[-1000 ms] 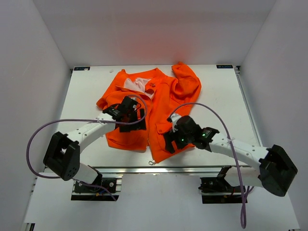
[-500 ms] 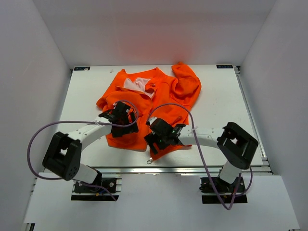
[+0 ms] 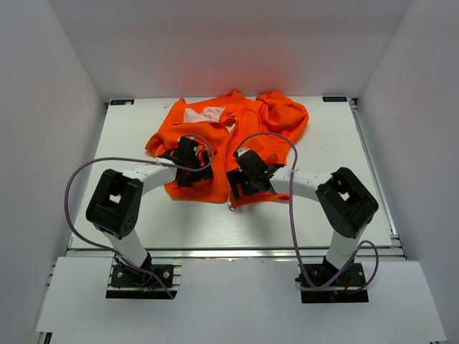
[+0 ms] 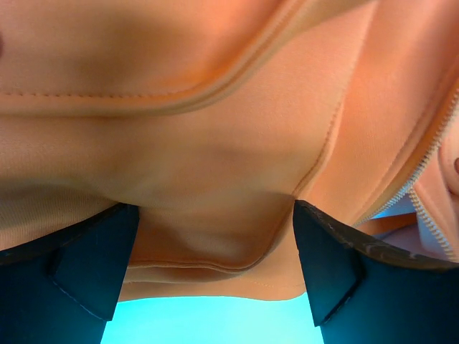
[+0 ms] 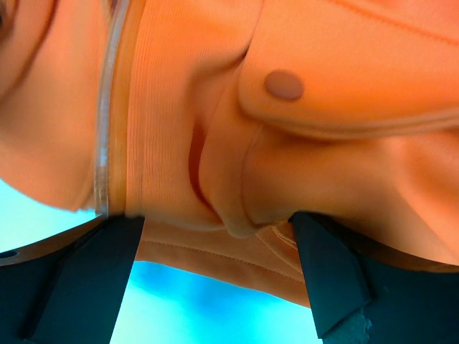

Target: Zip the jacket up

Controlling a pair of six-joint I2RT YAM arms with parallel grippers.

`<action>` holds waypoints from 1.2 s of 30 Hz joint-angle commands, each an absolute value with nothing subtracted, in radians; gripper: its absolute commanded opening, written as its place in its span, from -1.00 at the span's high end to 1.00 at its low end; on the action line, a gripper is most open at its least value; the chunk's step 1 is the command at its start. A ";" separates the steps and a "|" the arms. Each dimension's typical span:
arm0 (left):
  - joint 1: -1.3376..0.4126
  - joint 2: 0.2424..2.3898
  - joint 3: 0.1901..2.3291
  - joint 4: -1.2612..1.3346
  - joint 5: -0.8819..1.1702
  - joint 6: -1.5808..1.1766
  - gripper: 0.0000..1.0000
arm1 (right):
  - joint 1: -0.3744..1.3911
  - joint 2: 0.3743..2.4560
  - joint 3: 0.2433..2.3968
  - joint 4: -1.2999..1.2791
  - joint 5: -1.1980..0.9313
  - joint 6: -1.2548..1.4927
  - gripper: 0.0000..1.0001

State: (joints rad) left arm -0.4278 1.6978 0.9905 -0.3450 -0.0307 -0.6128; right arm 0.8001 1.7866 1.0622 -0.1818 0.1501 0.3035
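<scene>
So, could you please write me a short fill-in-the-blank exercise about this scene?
1. The jacket is bright ____.
2. In the left wrist view, zipper teeth run along the ____ edge of the picture.
3. In the right wrist view, a round ____ sits on a flap.

Missing words: orange; right; snap button

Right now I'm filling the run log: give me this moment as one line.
left fingers: open around jacket hem fold | right fingers: open around other front panel's hem | zipper: open | jacket: on table
</scene>
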 commanded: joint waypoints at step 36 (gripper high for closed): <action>-0.420 1.196 0.761 -0.494 -0.055 -0.670 -0.96 | 0.980 1.698 1.006 -0.298 0.218 0.328 -0.54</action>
